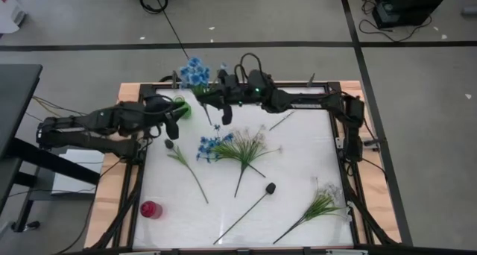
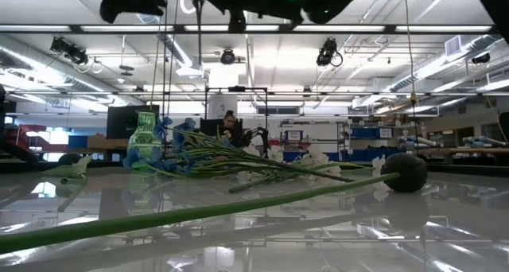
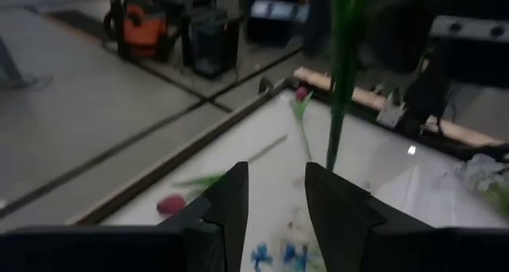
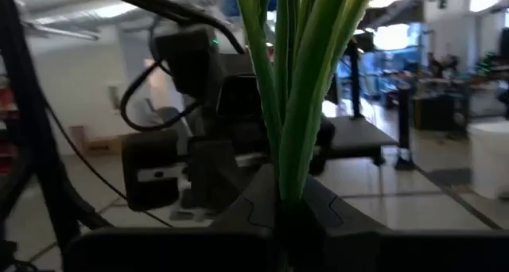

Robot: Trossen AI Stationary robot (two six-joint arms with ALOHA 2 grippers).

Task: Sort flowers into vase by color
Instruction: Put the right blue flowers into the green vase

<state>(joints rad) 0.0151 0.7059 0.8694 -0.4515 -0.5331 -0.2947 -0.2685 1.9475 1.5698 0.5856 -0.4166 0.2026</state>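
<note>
high view: the right gripper clamps the green stem of a blue-clustered artificial sprig at the table's far edge — just right of the translucent green glass vase.

left wrist view: the left gripper hangs half-parted, holding nothing.

right wrist view: green stems rise from closed fingers.

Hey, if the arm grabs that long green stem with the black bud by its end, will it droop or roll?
The long green stem with the black bud looks thin, so it would probably sag. Its round bud likely weighs that end down. Pushed, it may pivot rather than roll.
</note>
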